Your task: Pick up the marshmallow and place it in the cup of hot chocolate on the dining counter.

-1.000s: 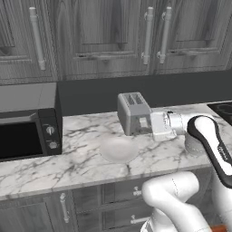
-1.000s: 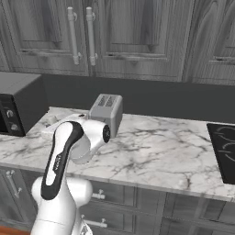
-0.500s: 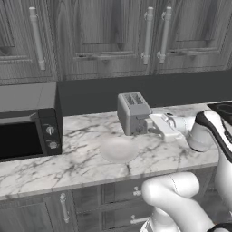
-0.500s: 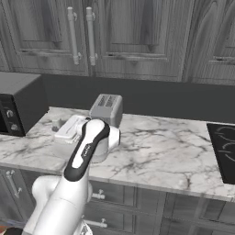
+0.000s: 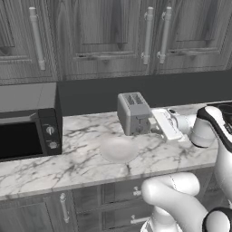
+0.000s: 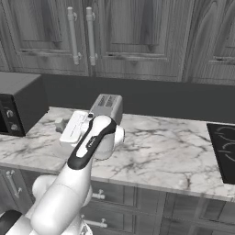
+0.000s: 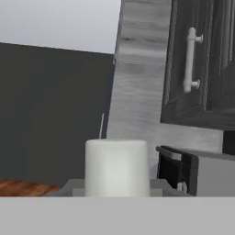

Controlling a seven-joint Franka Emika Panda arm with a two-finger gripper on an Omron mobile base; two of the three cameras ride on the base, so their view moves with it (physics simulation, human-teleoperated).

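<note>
marshmallow (image 7: 117, 167): pale cream, smooth, blocky | jaws closed on it

The desk (image 5: 81, 165) is white marble with grey veins, smooth and faintly glossy. On it, the toaster (image 5: 132, 113) looks like brushed grey metal with a dull sheen. The microwave (image 5: 28, 120) has a matt grey casing and a dark, glossy door. The plate (image 5: 118, 149) is pale, smooth and softly shiny, like glazed ceramic. The wall cabinets (image 5: 104, 36) are dark grey wood with visible grain and satin metal handles (image 5: 148, 35). The backsplash (image 5: 95, 93) is plain matt dark grey. In the hand view, the marshmallow (image 7: 117, 167) looks matt, cream-white and smooth.
</note>
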